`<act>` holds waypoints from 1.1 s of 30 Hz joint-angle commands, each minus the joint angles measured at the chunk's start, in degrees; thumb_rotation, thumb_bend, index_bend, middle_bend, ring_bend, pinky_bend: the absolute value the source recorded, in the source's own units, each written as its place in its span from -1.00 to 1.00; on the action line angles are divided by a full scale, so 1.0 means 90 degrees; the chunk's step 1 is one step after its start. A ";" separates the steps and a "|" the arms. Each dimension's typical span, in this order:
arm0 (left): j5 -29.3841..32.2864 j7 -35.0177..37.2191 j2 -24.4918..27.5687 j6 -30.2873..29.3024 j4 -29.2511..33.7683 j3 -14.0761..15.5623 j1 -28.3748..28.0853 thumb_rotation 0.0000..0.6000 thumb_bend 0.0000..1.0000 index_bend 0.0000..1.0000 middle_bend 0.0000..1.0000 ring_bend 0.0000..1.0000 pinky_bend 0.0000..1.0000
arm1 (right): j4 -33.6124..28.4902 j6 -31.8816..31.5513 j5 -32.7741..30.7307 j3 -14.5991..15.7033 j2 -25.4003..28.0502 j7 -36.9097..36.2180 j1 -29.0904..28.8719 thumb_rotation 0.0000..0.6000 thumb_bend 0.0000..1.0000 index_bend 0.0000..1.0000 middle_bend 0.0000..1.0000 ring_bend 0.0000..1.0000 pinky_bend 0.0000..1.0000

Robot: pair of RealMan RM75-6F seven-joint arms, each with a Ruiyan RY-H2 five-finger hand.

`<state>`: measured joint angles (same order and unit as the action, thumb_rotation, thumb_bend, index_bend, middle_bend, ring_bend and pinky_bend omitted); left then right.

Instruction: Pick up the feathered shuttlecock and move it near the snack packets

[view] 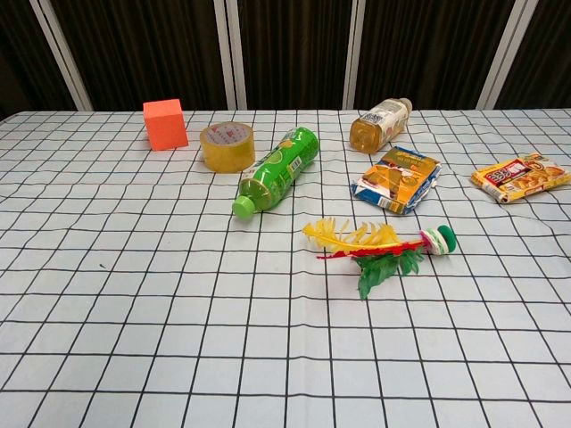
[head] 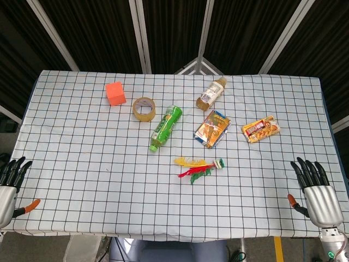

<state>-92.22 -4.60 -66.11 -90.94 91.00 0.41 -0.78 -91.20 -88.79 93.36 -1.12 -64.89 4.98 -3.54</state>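
Observation:
The feathered shuttlecock (head: pixel 198 167) (view: pixel 379 247) lies flat near the table's middle, its yellow, red and green feathers pointing left and its green-and-white base to the right. Two snack packets lie beyond it: a blue-orange one (head: pixel 212 129) (view: pixel 396 178) and an orange one (head: pixel 260 129) (view: pixel 521 176) further right. My left hand (head: pixel 10 188) rests open at the front left corner, fingers spread. My right hand (head: pixel 313 188) is open at the front right, well away from the shuttlecock. Neither hand appears in the chest view.
A green bottle (head: pixel 166 127) lies left of the packets, with a tape roll (head: pixel 144 109) and an orange cube (head: pixel 115 93) further back left. An amber drink bottle (head: pixel 211 93) lies at the back centre. The checked tablecloth (head: pixel 82 164) covers the table.

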 commanded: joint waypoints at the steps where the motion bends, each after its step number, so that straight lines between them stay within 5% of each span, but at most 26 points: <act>1: -0.0005 0.0003 0.0002 -0.0007 0.0000 0.0003 0.0003 1.00 -1.00 -1.00 -1.00 -1.00 -1.00 | -0.0008 0.0007 -0.0003 0.0001 0.0003 -0.0005 -0.0001 1.00 -0.32 -1.00 -1.00 -1.00 -1.00; 13: -0.0038 0.0030 0.0013 -0.0011 0.0009 0.0021 0.0005 1.00 -1.00 -1.00 -1.00 -1.00 -1.00 | -0.0472 0.0359 0.0161 0.0025 -0.0043 -0.0263 -0.0259 1.00 -0.32 -0.95 -1.00 -1.00 -1.00; 21: -0.0058 0.0049 0.0014 0.0003 0.0019 0.0017 -0.0017 1.00 -1.00 -1.00 -1.00 -1.00 -1.00 | -0.1093 0.1499 -0.0253 -0.0516 -0.0557 -0.0477 -0.1206 1.00 -0.32 -0.28 -0.77 -1.00 -1.00; 28: -0.0033 0.0057 0.0021 0.0062 0.0017 0.0015 -0.0042 1.00 -1.00 -1.00 -1.00 -1.00 -1.00 | -0.1019 0.2437 -0.0902 -0.0943 -0.1413 0.0015 -0.1974 1.00 -0.32 -0.13 -0.67 -1.00 -1.00; 33: -0.0013 0.0088 0.0032 0.0092 0.0038 0.0014 -0.0054 1.00 -1.00 -1.00 -1.00 -1.00 -1.00 | -0.0805 0.2715 -0.1205 -0.0950 -0.2136 0.0506 -0.2248 1.00 -0.31 -0.03 -0.62 -1.00 -1.00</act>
<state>-92.37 -3.82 -65.84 -90.14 91.33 0.54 -1.25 -99.77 -65.94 84.40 -9.24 -80.74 6.90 -22.06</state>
